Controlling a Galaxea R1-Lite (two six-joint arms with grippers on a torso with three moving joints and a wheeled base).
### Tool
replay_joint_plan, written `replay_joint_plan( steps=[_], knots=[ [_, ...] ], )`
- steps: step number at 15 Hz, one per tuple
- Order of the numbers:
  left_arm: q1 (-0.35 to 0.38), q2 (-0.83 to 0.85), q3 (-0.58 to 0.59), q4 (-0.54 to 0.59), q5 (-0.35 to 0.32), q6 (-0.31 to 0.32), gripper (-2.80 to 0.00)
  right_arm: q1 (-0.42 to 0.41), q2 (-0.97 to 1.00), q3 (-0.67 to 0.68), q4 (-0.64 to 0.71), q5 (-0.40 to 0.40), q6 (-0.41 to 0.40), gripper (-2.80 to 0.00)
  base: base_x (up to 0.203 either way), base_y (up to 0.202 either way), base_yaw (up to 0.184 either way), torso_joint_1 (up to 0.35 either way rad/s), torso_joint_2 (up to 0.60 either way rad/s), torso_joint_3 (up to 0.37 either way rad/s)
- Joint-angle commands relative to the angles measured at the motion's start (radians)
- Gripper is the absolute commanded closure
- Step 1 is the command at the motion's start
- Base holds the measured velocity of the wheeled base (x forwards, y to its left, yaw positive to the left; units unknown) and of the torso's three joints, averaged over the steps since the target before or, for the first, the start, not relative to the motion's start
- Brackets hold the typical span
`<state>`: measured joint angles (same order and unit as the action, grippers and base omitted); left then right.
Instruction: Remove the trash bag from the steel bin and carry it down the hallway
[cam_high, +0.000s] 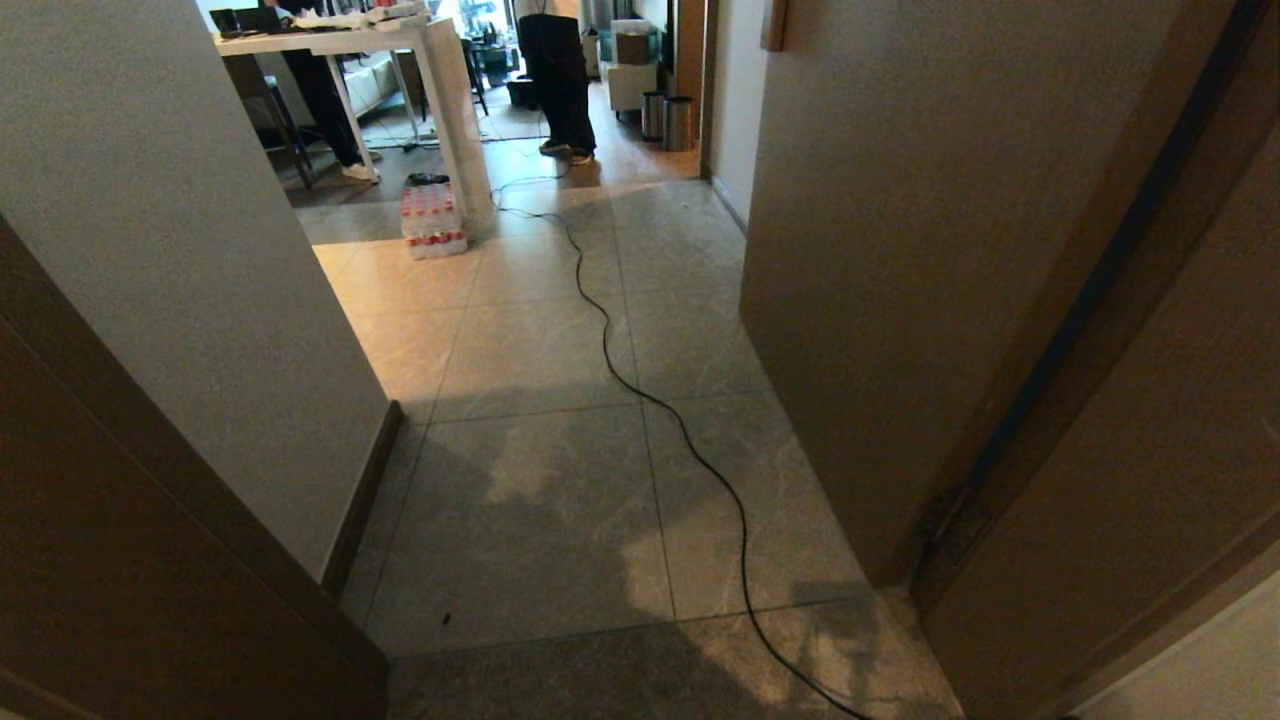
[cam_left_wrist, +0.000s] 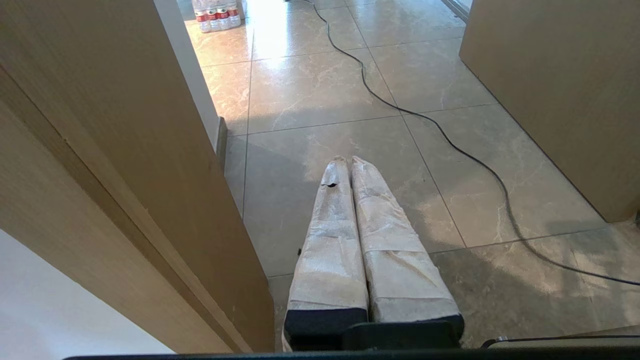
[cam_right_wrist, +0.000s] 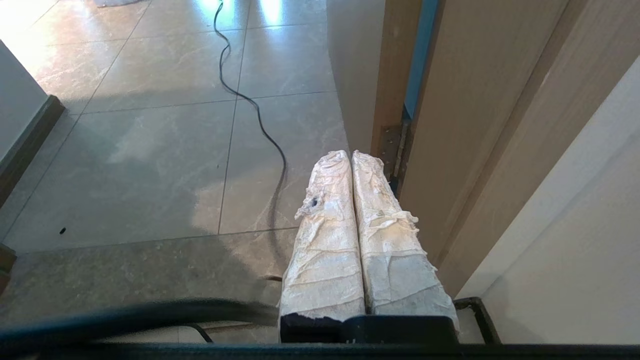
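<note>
The hallway floor (cam_high: 560, 330) of grey-beige tiles runs ahead between pale walls. At its far end a small steel bin (cam_high: 680, 122) stands beside a second one like it (cam_high: 653, 115), against the right wall. The trash bag does not show from here. Neither arm appears in the head view. My left gripper (cam_left_wrist: 347, 160) hangs low over the tiles beside a wooden door frame (cam_left_wrist: 125, 165), its white-wrapped fingers pressed together with nothing between them. The right gripper (cam_right_wrist: 350, 152) is likewise shut and empty, close to the hinged side of a door frame (cam_right_wrist: 395, 145).
A black cable (cam_high: 640, 390) snakes along the hallway floor. A pack of bottles (cam_high: 432, 218) sits by the leg of a white table (cam_high: 440, 60). A person's legs (cam_high: 560, 80) stand beyond it, and another person (cam_high: 325, 100) is at the table. Wall corners narrow the passage on both sides.
</note>
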<state>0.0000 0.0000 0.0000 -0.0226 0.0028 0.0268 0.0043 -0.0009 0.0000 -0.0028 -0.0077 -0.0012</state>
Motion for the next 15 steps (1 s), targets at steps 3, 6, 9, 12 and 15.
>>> replay_joint_plan(
  steps=[3, 6, 9, 12, 15],
  knots=[
    [0.000, 0.000, 0.011, 0.001, -0.003, 0.004, 0.00, 0.000, 0.001, 0.000, 0.000, 0.000, 0.000, 0.00, 0.000, 0.000, 0.000, 0.000, 0.00, 0.000],
    [0.000, 0.000, 0.011, 0.004, -0.006, 0.021, 0.00, 0.000, 0.001, 0.000, 0.000, 0.000, 0.000, 0.00, 0.000, 0.000, 0.000, 0.000, 0.00, 0.000],
    [0.000, 0.000, 0.011, 0.003, -0.004, 0.024, 0.00, 0.000, 0.001, 0.000, 0.000, 0.000, 0.000, 0.00, 0.000, 0.000, 0.000, 0.000, 0.00, 0.000],
    [0.000, 0.000, 0.011, 0.003, -0.004, 0.024, 0.00, 0.000, 0.001, 0.000, 0.000, 0.000, 0.000, 0.00, 0.000, 0.000, 0.000, 0.000, 0.00, 0.000],
    [0.000, 0.000, 0.011, 0.003, -0.004, 0.024, 0.00, 0.000, 0.001, 0.000, 0.000, 0.000, 0.000, 0.00, 0.000, 0.000, 0.000, 0.000, 0.00, 0.000]
  ],
)
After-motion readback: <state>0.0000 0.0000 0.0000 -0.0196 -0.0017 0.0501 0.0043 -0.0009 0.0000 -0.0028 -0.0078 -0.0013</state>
